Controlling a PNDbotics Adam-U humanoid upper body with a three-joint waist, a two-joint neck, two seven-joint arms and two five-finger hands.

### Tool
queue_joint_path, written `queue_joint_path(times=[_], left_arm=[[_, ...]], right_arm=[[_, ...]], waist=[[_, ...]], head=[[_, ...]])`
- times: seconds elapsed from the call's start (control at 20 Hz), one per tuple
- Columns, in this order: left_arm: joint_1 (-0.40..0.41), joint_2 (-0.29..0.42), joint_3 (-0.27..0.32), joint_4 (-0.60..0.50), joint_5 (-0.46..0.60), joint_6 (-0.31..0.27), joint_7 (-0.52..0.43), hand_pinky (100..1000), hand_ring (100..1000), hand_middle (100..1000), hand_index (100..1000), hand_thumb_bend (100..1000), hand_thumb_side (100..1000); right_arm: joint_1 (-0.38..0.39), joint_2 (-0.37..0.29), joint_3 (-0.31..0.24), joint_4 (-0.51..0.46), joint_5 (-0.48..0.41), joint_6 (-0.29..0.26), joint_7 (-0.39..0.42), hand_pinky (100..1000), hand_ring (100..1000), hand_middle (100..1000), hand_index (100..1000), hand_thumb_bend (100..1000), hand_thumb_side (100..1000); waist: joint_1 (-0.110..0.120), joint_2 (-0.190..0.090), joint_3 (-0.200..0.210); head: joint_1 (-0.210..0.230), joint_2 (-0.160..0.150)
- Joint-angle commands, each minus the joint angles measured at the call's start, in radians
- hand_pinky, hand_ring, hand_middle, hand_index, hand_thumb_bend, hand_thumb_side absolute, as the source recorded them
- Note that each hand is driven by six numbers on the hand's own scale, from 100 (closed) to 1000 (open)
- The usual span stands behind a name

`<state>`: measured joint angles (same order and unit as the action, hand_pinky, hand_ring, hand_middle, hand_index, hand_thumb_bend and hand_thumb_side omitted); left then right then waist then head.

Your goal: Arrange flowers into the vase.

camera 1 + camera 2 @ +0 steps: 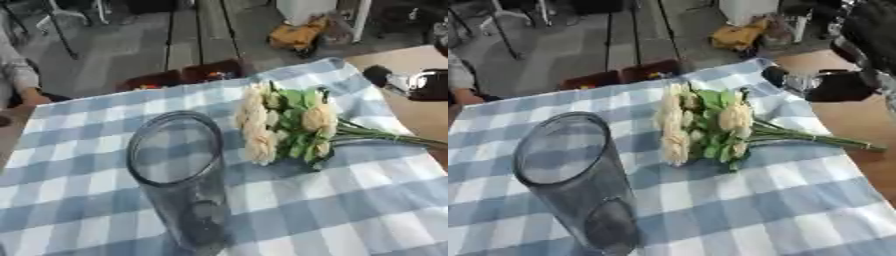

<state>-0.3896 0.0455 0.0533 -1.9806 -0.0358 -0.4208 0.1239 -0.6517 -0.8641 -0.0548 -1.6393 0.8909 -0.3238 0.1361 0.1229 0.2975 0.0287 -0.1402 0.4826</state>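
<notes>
**Stems pointed toward the right hand**

The flowers [706,127] lay flat on the checked cloth [737,200], untouched, with nothing yet in the vase [570,175]. Their long axis ran across the table: cream heads bunched at the middle, green stems [815,139] trailing out to the right edge, past the cloth and onto the bare wood. The vase, clear glass and upright, stood near the front, to the left of the heads and apart from them.

The right hand [833,85] hung at the upper right, over the table's far right corner, behind the stem ends and well above them in the picture. The stems lay toward it, so I judged it the nearer hand for a pick-up; the reach would run down and forward to the stems, then left to the vase mouth. Whether its fingers were apart or together could not be told: only a dark, glossy mass with a silver part showed.

The left hand showed in neither view.

The right eye view showed more of the right arm, its dark bulk rising to the upper corner, and the whole stem tips. The left eye view cut the stems at the frame edge and showed only the end of the hand.
</notes>
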Motion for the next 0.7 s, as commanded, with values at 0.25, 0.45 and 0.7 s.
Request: queue_joint_path(times=[0.25, 0.45, 0.7], left_arm=[[-0.004, 0.027, -0.003, -0.019, -0.002, 0.008, -0.011, 506, 713, 774, 857, 100, 1000], [-0.004, 0.025, -0.003, -0.019, -0.002, 0.01, -0.014, 505, 714, 774, 856, 100, 1000], [-0.005, 0.025, -0.002, -0.019, -0.003, 0.012, -0.015, 505, 714, 774, 856, 100, 1000]], right_arm=[[-0.071, -0.086, 0.052, 0.129, 0.006, -0.102, 0.143, 840, 851, 862, 922, 557, 887], [-0.061, -0.085, 0.056, 0.16, 0.03, -0.133, 0.181, 848, 871, 872, 928, 609, 791], [-0.03, -0.086, 0.056, 0.17, 0.064, -0.134, 0.22, 868, 900, 919, 949, 656, 711]], waist=[[-0.013, -0.026, 0.003], [-0.013, -0.023, 0.002], [-0.013, -0.023, 0.002]], head=[[0.007, -0.007], [0.011, -0.012], [0.014, -0.016]])
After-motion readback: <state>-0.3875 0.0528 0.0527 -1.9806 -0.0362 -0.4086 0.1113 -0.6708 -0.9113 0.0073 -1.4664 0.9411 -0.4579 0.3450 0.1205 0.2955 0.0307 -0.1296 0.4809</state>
